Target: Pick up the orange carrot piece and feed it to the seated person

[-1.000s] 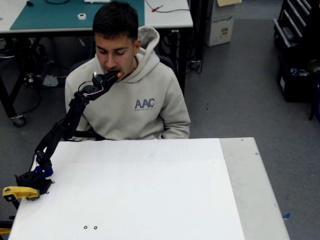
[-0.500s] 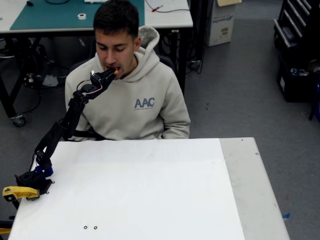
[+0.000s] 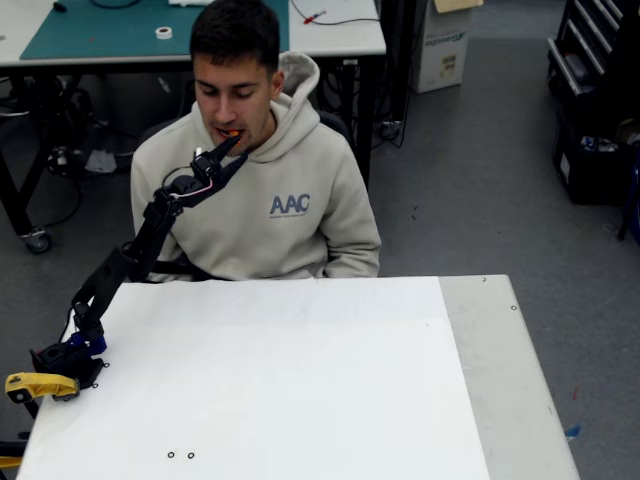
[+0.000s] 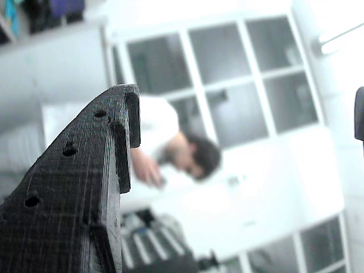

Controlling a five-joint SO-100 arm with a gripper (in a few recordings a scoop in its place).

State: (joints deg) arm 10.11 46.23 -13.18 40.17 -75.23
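In the fixed view the orange carrot piece (image 3: 231, 132) sits between the lips of the seated person (image 3: 270, 200), who wears a beige hoodie and leans toward the table. My gripper (image 3: 234, 155) hangs just under his chin, raised on the black arm from the table's left edge. Its fingers are spread and hold nothing. In the wrist view one black finger (image 4: 85, 187) fills the left side and the other finger (image 4: 359, 114) shows at the right edge, with a wide bare gap between them.
A white table (image 3: 300, 380) lies in front of the person. A yellow clamp (image 3: 38, 384) holds the arm's base at the table's left edge. Behind him stands a desk with a green mat (image 3: 110, 30).
The gripper has opened. The carrot piece has left the fingers and now stays in the person's mouth.
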